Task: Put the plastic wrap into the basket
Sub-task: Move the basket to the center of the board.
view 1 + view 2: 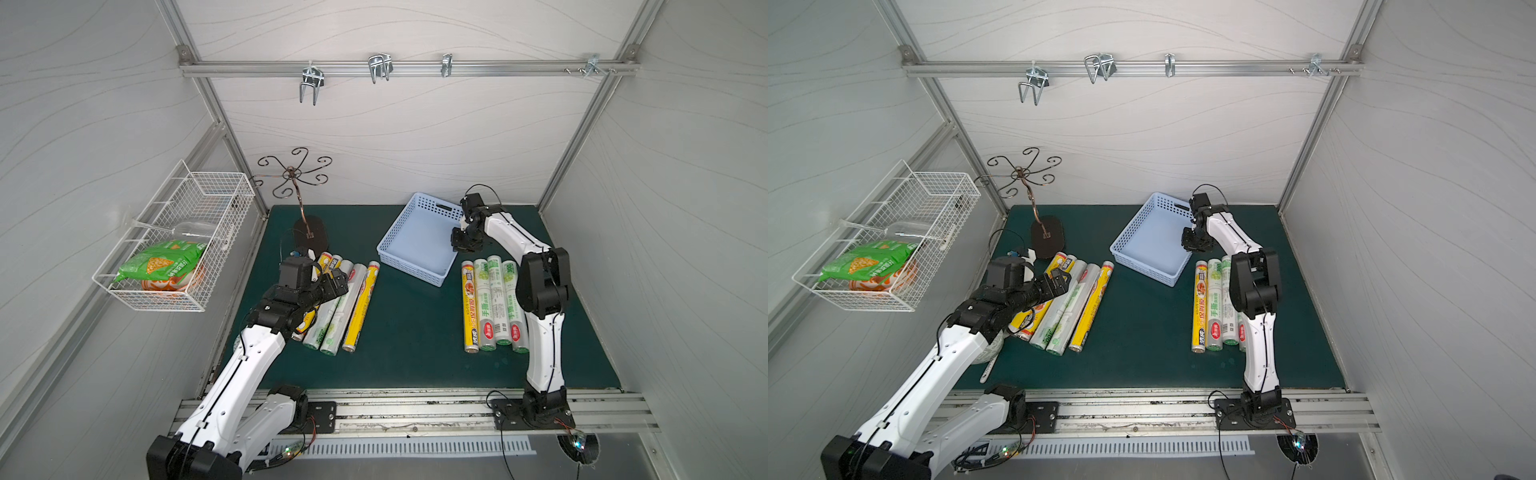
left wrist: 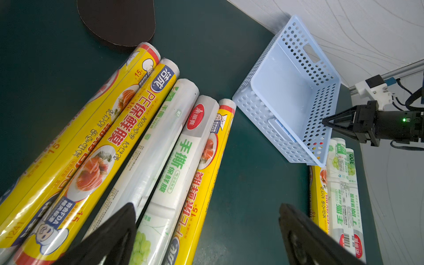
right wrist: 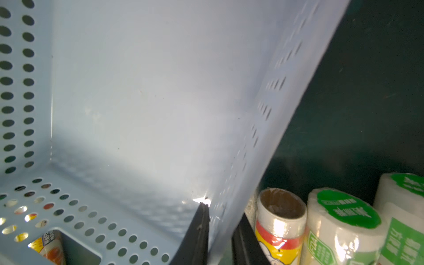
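Green table (image 1: 415, 365), basket (image 1: 409, 269) empty at the back: my right hand (image 3: 221, 215) is clamped on its right wall, my left hand (image 2: 207, 206) gapes wide just over the left plastic wrap rolls (image 1: 345, 307), long axes slanting toward the basket.

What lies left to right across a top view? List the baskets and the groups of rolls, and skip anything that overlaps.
white wire basket → left group of plastic wrap rolls → pale-blue basket → right group of plastic wrap rolls
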`<state>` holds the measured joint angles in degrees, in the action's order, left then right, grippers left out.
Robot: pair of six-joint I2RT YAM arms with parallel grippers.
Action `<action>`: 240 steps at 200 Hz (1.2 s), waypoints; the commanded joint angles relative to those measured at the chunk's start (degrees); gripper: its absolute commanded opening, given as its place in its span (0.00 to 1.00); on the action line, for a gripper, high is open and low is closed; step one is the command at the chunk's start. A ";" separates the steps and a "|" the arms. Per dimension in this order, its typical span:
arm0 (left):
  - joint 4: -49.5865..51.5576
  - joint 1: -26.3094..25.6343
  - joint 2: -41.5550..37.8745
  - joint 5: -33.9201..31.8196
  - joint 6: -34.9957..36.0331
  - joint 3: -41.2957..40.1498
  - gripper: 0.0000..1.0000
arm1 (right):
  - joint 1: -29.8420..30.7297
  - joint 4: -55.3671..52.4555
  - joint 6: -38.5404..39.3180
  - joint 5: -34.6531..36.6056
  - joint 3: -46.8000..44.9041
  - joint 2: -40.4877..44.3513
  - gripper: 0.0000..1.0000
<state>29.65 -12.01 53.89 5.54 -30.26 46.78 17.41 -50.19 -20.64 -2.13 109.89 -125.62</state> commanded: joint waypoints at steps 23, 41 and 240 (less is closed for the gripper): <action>-2.24 0.23 0.87 1.48 -0.64 0.76 0.99 | -0.36 -3.42 2.33 0.41 0.51 -0.25 0.19; -2.18 0.23 1.04 1.79 -0.72 0.86 0.99 | -0.36 -3.80 2.50 0.33 0.21 0.01 0.18; -0.92 0.23 1.88 4.26 -1.73 0.59 0.99 | 3.26 -0.26 1.69 -2.18 -22.02 15.91 0.05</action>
<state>29.76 -12.01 55.40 8.73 -31.73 46.78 19.09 -49.60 -18.48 -3.25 91.05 -114.39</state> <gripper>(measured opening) 0.991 0.090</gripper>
